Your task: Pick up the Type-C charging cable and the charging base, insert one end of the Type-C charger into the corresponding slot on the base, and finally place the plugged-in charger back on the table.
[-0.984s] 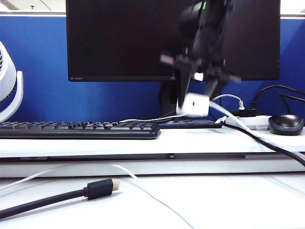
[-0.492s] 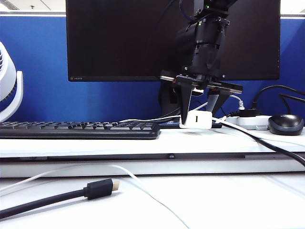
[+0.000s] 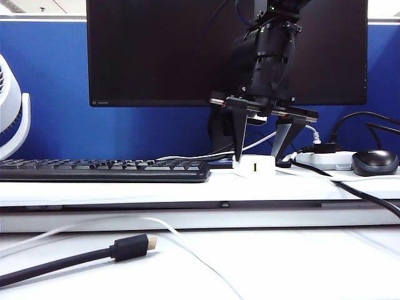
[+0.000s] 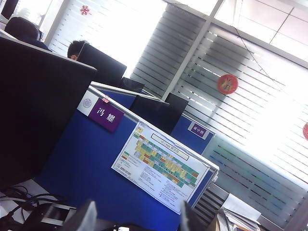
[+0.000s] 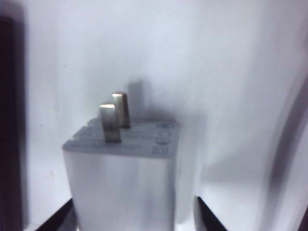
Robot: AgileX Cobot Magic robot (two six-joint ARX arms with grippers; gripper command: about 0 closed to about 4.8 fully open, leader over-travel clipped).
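Observation:
The charging base (image 3: 254, 167), a small white block with a green port on its front, stands on the raised shelf of the table (image 3: 125, 187). My right gripper (image 3: 256, 159) points down over it, open, one finger on each side. In the right wrist view the charging base (image 5: 125, 178) fills the space between the dark fingertips, its two metal prongs pointing toward the top of the picture. The thin white Type-C charging cable (image 3: 164, 225) curves over the lower table in front; I cannot tell whether it reaches the base. My left gripper (image 4: 137, 219) is open and empty, aimed at the office partitions.
A black keyboard (image 3: 100, 170) lies on the shelf left of the base, with a monitor (image 3: 156, 50) behind. A white power strip (image 3: 328, 160) and a black mouse (image 3: 374, 162) sit to the right. A thick black cable with a gold plug (image 3: 128, 247) lies in front. A fan (image 3: 11, 112) stands far left.
My right gripper came down with the charging base and set it on the shelf. Its fingers then spread away from the base's sides. The left gripper stayed still.

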